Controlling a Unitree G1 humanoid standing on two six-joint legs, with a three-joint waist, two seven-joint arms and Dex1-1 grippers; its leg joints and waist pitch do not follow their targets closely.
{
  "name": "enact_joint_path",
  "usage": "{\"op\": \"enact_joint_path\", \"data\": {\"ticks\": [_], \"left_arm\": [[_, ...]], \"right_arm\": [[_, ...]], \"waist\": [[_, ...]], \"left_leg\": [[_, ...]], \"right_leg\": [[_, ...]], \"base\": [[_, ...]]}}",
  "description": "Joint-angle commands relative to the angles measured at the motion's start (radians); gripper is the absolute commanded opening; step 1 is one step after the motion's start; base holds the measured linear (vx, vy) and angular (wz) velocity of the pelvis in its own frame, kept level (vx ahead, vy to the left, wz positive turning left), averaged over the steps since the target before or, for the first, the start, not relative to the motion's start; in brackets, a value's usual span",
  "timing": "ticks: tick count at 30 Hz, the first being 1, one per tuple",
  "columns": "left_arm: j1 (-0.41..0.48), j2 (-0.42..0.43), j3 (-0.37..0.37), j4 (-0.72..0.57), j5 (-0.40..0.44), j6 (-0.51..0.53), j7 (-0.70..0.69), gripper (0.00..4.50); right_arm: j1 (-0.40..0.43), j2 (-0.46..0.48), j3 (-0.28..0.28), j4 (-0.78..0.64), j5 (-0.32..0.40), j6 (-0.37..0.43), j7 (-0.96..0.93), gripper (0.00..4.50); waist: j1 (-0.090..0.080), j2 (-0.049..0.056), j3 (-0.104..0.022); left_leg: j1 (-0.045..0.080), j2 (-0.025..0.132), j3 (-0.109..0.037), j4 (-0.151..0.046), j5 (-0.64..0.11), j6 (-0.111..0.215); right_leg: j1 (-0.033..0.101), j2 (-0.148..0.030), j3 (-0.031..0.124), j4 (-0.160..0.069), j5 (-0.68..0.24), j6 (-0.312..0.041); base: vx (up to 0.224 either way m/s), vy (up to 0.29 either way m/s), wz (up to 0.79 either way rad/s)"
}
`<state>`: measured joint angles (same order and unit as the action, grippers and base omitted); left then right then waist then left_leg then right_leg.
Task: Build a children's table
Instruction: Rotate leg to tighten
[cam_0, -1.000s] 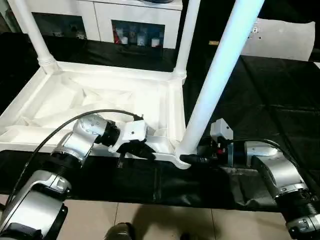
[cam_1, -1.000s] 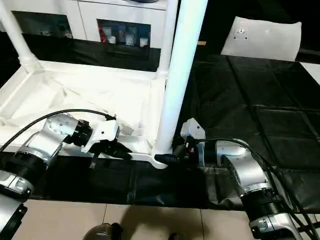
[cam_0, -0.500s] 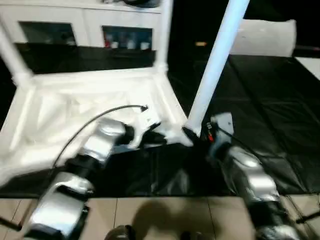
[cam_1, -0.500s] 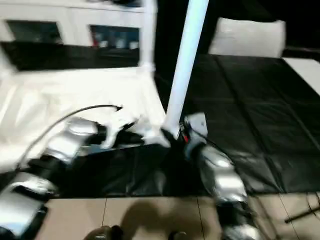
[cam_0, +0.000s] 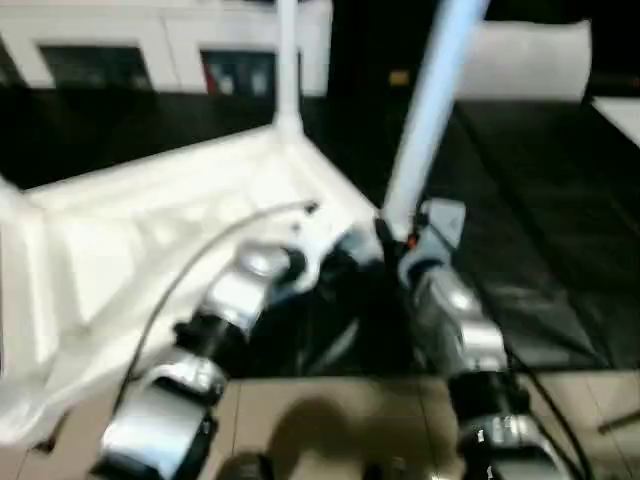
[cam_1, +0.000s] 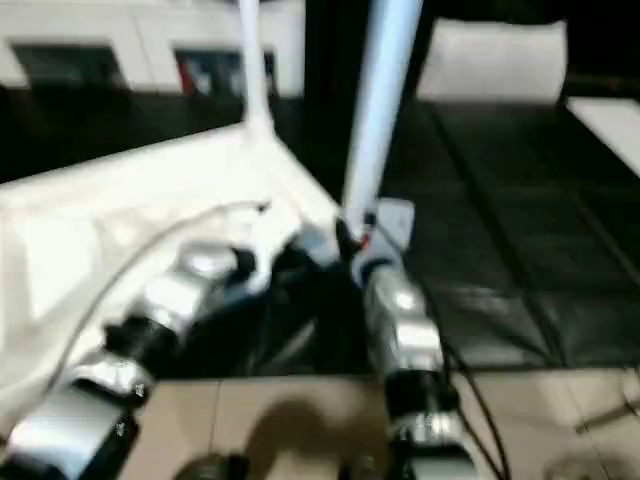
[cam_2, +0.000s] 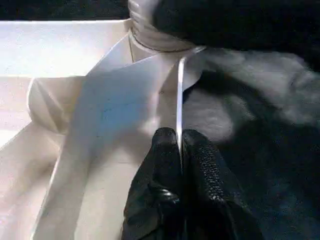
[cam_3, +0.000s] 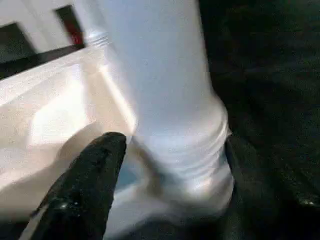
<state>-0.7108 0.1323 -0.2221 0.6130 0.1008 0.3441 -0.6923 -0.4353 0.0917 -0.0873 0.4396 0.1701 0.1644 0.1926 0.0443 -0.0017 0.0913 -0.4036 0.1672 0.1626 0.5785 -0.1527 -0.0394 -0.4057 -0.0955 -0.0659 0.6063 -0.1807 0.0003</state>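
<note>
Left wrist view: top (cam_2: 75, 125) rim pinched by closed left gripper (cam_2: 181, 150), probably to steady upturned top on black mat (cam_0: 540, 200); leg (cam_3: 165, 90) at near corner socket straddled by right gripper (cam_3: 170, 165), fingers (cam_3: 95, 170) spread, contact unclear

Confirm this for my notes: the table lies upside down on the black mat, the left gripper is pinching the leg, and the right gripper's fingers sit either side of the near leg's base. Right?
One slip: the left gripper is not on the leg. The left wrist view shows it shut on the thin edge of the table, beside the corner socket. The rest holds: the table lies upside down on the black mat, and the right gripper has its fingers on either side of the near leg's base.
</note>
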Motion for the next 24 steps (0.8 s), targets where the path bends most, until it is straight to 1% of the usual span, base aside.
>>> {"op": "enact_joint_path", "data": {"ticks": [1,2,3,4,5,6,7,8,9,10,11,13,14,15,16,17,18,19,20,21,22,23,24], "left_arm": [[0.015,0.019,-0.016,-0.042,-0.007,-0.043,-0.055,0.0],[0.02,0.032,-0.02,-0.044,-0.007,-0.054,-0.075,0.0],[0.024,0.04,-0.021,-0.046,-0.008,-0.058,-0.087,0.0],[0.033,0.068,-0.03,-0.047,-0.011,-0.088,-0.136,0.0],[0.038,0.084,-0.038,-0.049,-0.013,-0.105,-0.164,0.0],[0.043,0.103,-0.043,-0.049,-0.015,-0.109,-0.192,0.0],[0.046,0.12,-0.05,-0.046,-0.014,-0.125,-0.219,0.0],[0.051,0.139,-0.062,-0.044,-0.019,-0.155,-0.26,0.0],[0.054,0.151,-0.068,-0.042,-0.021,-0.163,-0.284,0.0],[0.055,0.156,-0.071,-0.041,-0.022,-0.166,-0.294,0.0],[0.058,0.173,-0.079,-0.036,-0.024,-0.189,-0.328,0.0],[0.065,0.213,-0.099,-0.03,-0.026,-0.226,-0.413,0.0],[0.066,0.233,-0.11,-0.023,-0.025,-0.266,-0.459,0.0],[0.067,0.243,-0.116,-0.02,-0.028,-0.281,-0.486,0.0],[0.067,0.268,-0.126,-0.014,-0.043,-0.316,-0.565,0.0],[0.067,0.271,-0.127,-0.014,-0.047,-0.32,-0.575,0.0],[0.065,0.286,-0.131,-0.014,-0.067,-0.327,-0.637,0.0],[0.063,0.29,-0.132,-0.015,-0.074,-0.324,-0.658,0.0],[0.06,0.295,-0.135,-0.015,-0.08,-0.329,-0.681,0.0],[0.055,0.3,-0.139,-0.013,-0.087,-0.335,-0.709,0.0],[0.047,0.304,-0.147,-0.006,-0.087,-0.348,-0.735,0.0],[0.04,0.308,-0.156,0.003,-0.087,-0.362,-0.762,0.0],[0.038,0.308,-0.158,0.004,-0.087,-0.364,-0.766,0.0]], "right_arm": [[0.028,-0.025,0.033,-0.037,0.03,0.011,0.079,3.65],[0.037,-0.038,0.031,-0.052,0.036,0.008,0.093,3.78],[0.043,-0.048,0.03,-0.062,0.037,0.007,0.104,3.83],[0.063,-0.082,0.031,-0.097,0.046,0.005,0.148,3.87],[0.074,-0.099,0.031,-0.116,0.051,0.005,0.173,3.95],[0.085,-0.122,0.031,-0.138,0.057,0.007,0.205,4.09],[0.095,-0.145,0.031,-0.156,0.064,0.007,0.236,4.21],[0.105,-0.172,0.034,-0.176,0.073,0.013,0.279,4.27],[0.112,-0.192,0.037,-0.19,0.078,0.018,0.31,4.32],[0.115,-0.201,0.038,-0.195,0.08,0.02,0.323,4.45],[0.126,-0.235,0.045,-0.215,0.087,0.024,0.37,4.45],[0.146,-0.316,0.058,-0.251,0.116,0.057,0.484,4.45],[0.155,-0.355,0.065,-0.266,0.13,0.075,0.536,4.45],[0.159,-0.376,0.072,-0.275,0.136,0.083,0.567,4.45],[0.167,-0.433,0.091,-0.295,0.148,0.104,0.646,4.45],[0.168,-0.44,0.094,-0.297,0.15,0.107,0.656,4.45],[0.17,-0.482,0.112,-0.305,0.152,0.117,0.716,4.45],[0.17,-0.496,0.12,-0.306,0.151,0.118,0.738,4.45],[0.167,-0.508,0.128,-0.303,0.144,0.12,0.754,4.45],[0.163,-0.523,0.139,-0.3,0.142,0.121,0.782,4.45],[0.155,-0.535,0.151,-0.295,0.143,0.123,0.815,4.45],[0.146,-0.544,0.161,-0.288,0.148,0.126,0.846,4.45],[0.144,-0.546,0.163,-0.287,0.149,0.127,0.851,4.45]], "waist": [[0.001,-0.007,-0.068],[0.001,-0.008,-0.068],[0.004,-0.008,-0.07],[0.008,-0.012,-0.073],[0.008,-0.011,-0.073],[0.011,-0.01,-0.075],[0.012,-0.009,-0.076],[0.012,-0.016,-0.081],[0.014,-0.013,-0.081],[0.017,-0.015,-0.08],[0.019,-0.014,-0.081],[0.022,-0.014,-0.079],[0.023,-0.012,-0.079],[0.026,-0.013,-0.076],[0.027,-0.011,-0.074],[0.028,-0.012,-0.074],[0.028,-0.012,-0.071],[0.028,-0.012,-0.072],[0.029,-0.012,-0.071],[0.031,-0.011,-0.07],[0.034,-0.015,-0.071],[0.036,-0.015,-0.071],[0.04,-0.016,-0.071]], "left_leg": [[0.013,0.051,-0.019,-0.086,-0.35,0.008],[0.013,0.052,-0.017,-0.085,-0.338,0.012],[0.016,0.053,-0.011,-0.081,-0.31,0.018],[0.021,0.055,-0.007,-0.078,-0.28,0.03],[0.02,0.055,-0.005,-0.077,-0.261,0.034],[0.017,0.057,-0.004,-0.076,-0.223,0.044],[0.018,0.057,-0.003,-0.075,-0.208,0.049],[0.02,0.057,0.001,-0.07,-0.178,0.065],[0.019,0.055,0.002,-0.067,-0.151,0.079],[0.019,0.055,0.003,-0.066,-0.143,0.089],[0.022,0.055,0.003,-0.065,-0.142,0.092],[0.022,0.056,0.004,-0.065,-0.147,0.098],[0.027,0.059,0.005,-0.065,-0.165,0.097],[0.029,0.061,0.006,-0.066,-0.181,0.093],[0.029,0.058,0.004,-0.068,-0.209,0.085],[0.027,0.06,0.004,-0.069,-0.218,0.079],[0.03,0.061,0.003,-0.072,-0.244,0.067],[0.029,0.062,0.002,-0.073,-0.251,0.06],[0.033,0.064,0.004,-0.073,-0.265,0.052],[0.033,0.064,0.004,-0.073,-0.276,0.045],[0.033,0.064,0.004,-0.073,-0.277,0.042],[0.033,0.066,0.003,-0.074,-0.273,0.04],[0.032,0.065,0.004,-0.073,-0.268,0.043]], "right_leg": [[0.042,-0.064,0.043,-0.092,-0.327,-0.161],[0.043,-0.065,0.043,-0.094,-0.334,-0.159],[0.04,-0.064,0.046,-0.094,-0.322,-0.161],[0.039,-0.063,0.048,-0.091,-0.29,-0.171],[0.04,-0.061,0.048,-0.088,-0.269,-0.177],[0.044,-0.06,0.048,-0.081,-0.221,-0.185],[0.044,-0.058,0.047,-0.077,-0.193,-0.192],[0.045,-0.055,0.047,-0.07,-0.136,-0.208],[0.047,-0.055,0.046,-0.065,-0.095,-0.222],[0.049,-0.055,0.045,-0.064,-0.085,-0.229],[0.049,-0.055,0.045,-0.064,-0.085,-0.232],[0.05,-0.055,0.045,-0.064,-0.094,-0.238],[0.048,-0.055,0.046,-0.067,-0.115,-0.24],[0.046,-0.055,0.047,-0.069,-0.135,-0.238],[0.047,-0.055,0.045,-0.074,-0.179,-0.236],[0.049,-0.056,0.046,-0.074,-0.194,-0.228],[0.044,-0.057,0.047,-0.076,-0.231,-0.225],[0.046,-0.058,0.047,-0.076,-0.242,-0.223],[0.04,-0.061,0.049,-0.078,-0.257,-0.225],[0.039,-0.062,0.048,-0.079,-0.275,-0.225],[0.04,-0.062,0.048,-0.08,-0.282,-0.223],[0.04,-0.063,0.049,-0.079,-0.281,-0.221],[0.041,-0.064,0.048,-0.078,-0.28,-0.22]], "base": [[0.0,0.0,0.0],[0.0,0.0,0.0],[0.0,0.0,0.0],[0.0,0.0,0.0],[0.0,0.0,0.0],[0.051,-0.01,0.0],[0.051,-0.005,-0.01],[0.051,-0.005,-0.01],[0.0,0.0,0.0],[0.0,0.0,0.0],[0.0,0.0,0.0],[0.0,0.0,0.0],[0.0,0.0,0.0],[0.0,0.0,0.0],[0.0,0.0,0.0],[0.0,0.0,0.0],[0.0,0.0,0.0],[0.0,0.0,0.0],[0.0,0.0,0.0],[0.0,0.0,0.0],[0.0,0.0,0.0],[0.0,0.0,0.0],[0.0,0.0,0.0]]}}
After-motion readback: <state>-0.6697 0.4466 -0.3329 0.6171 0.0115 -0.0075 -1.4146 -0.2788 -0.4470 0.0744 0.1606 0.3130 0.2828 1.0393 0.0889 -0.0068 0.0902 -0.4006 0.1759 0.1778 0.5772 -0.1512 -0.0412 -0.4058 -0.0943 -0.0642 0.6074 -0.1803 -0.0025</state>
